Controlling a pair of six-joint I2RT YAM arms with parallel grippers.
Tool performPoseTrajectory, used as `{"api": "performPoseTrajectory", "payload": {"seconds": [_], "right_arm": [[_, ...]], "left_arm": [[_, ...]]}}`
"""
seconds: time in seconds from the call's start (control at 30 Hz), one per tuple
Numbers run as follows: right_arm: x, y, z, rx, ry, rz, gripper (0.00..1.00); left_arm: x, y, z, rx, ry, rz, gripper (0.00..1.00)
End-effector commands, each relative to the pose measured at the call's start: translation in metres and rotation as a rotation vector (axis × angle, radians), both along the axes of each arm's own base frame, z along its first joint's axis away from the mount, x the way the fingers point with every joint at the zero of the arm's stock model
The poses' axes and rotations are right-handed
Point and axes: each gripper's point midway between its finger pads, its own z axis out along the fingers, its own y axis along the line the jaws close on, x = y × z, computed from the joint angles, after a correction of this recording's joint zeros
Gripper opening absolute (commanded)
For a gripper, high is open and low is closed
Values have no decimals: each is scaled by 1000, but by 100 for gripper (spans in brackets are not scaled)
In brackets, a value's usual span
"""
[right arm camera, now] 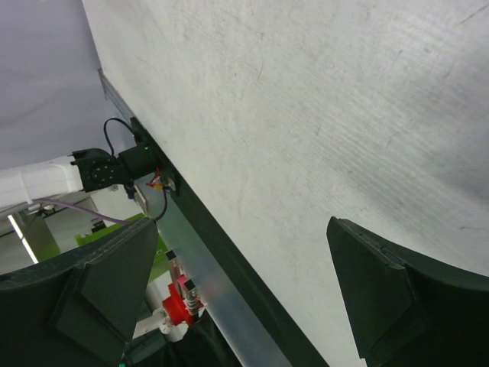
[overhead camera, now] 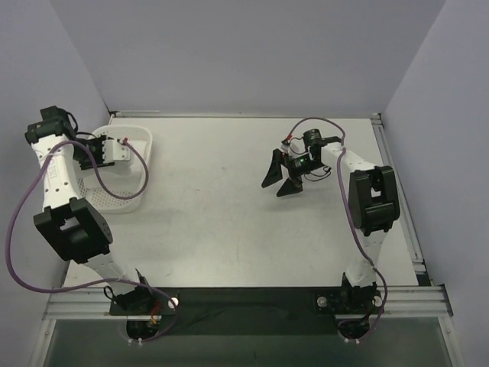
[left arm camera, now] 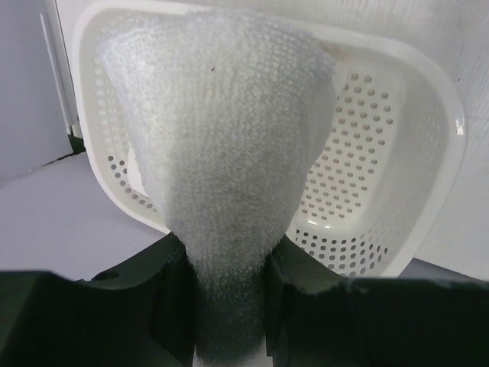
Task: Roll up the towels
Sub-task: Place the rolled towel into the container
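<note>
The left arm (overhead camera: 61,180) folds up at far left, its left gripper (overhead camera: 116,149) pinching a towel (left arm camera: 221,153). The right gripper (overhead camera: 281,180) points downward, jaws spread wide apart.

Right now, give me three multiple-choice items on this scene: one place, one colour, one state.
1. Where on the table is the basket? A near right; B centre; C far left.
2. The towel is: A white; B blue; C red.
3. The right gripper is: A shut on the towel; B open, empty; C shut on the basket.
Key: 1 C, the top view shows it at the far-left corner; 2 A, white terry fills the left wrist view; 3 B, its jaws stand apart over bare table.
</note>
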Motion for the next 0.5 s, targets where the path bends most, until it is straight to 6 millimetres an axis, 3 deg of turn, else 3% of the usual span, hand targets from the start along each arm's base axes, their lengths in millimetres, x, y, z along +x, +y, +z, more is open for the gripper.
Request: {"api": "performPoseTrajectory", "payload": {"seconds": [0.0,0.07,0.2,0.33,0.47], "right_arm": [[-5,-12,-3,-88,9,78,100],[-5,-16,-9,-114,12,90,100],[-8,-21,-17,-159,2,102,100],[-11,-25,-23,-189,5,113,100],[-11,-25,-27,-195,13,118,100]], "left_arm": [[-10,-2,-1,-35,28,-174,0],[-10,13,-12,-48,58,-161,0],[-17,24,-32,-52,112,-204,0],[-23,20,-52,-57,120,-245,0],[-43,14,-82,-73,205,-270,0]]}}
